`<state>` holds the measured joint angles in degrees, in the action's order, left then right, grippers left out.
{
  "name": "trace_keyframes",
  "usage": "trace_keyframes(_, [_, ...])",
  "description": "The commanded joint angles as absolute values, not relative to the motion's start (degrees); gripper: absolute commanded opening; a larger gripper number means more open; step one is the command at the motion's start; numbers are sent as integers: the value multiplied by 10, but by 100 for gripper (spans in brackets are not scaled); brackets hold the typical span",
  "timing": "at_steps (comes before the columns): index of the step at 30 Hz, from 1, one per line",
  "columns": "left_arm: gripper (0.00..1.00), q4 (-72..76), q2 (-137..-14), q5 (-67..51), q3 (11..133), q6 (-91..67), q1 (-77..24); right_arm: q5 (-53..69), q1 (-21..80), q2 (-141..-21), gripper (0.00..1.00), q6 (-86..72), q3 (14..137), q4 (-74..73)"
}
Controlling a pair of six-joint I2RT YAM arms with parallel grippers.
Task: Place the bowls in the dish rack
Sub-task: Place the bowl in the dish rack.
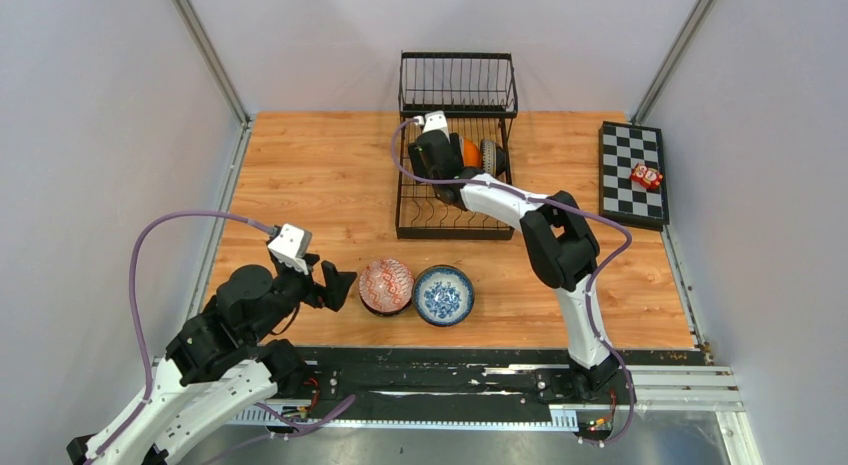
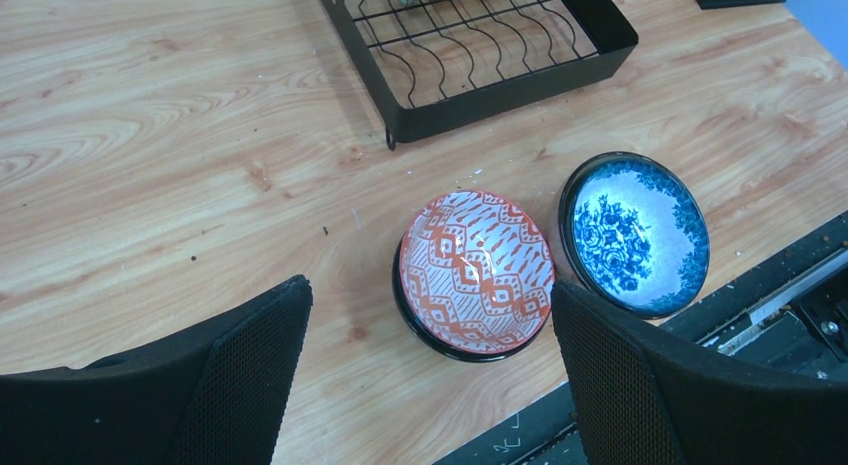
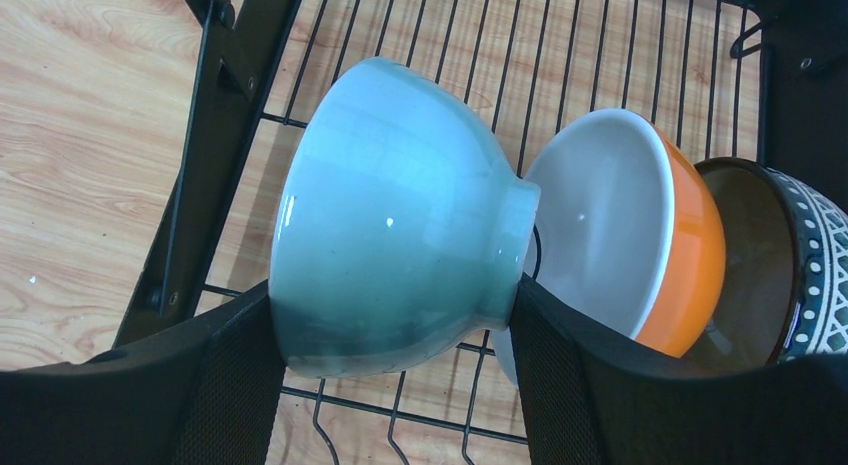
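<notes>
Pale green bowl point(image 3: 390, 215) in right jaws, wrist view only.

Pale green bowl point(image 3: 400, 215) sideways over rack point(image 1: 455, 232)

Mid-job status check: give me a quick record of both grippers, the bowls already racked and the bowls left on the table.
left gripper: open, empty, beside the red-patterned bowl
right gripper: shut on pale green bowl, which is tipped on its side over the dish rack
in rack: orange bowl, dark patterned bowl, both on edge
on table: red-patterned bowl, blue-and-white bowl, side by side, upright
</notes>
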<state>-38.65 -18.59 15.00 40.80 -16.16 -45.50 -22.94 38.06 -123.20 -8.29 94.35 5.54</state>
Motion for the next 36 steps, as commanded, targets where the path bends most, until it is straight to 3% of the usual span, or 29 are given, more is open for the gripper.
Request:
trace_keyframes(1, [91, -374, -188, 149, 405, -154, -453, -223, 374, -1240, 28, -102, 955, 55])
trace_keyframes(11, [91, -374, -189, 150, 406, -154, -453, -226, 374, -1217, 65, -106, 943, 48])
trace_keyframes(14, [91, -374, -188, 149, 405, -154, -453, -225, 374, -1209, 72, -107, 937, 47])
trace_keyframes(26, [91, -374, -188, 149, 405, -154, -453, -219, 374, -1180, 83, -112, 915, 47])
trace_keyframes(36, [91, -375, -191, 149, 406, -153, -453, -212, 382, -1143, 82, -110, 892, 54])
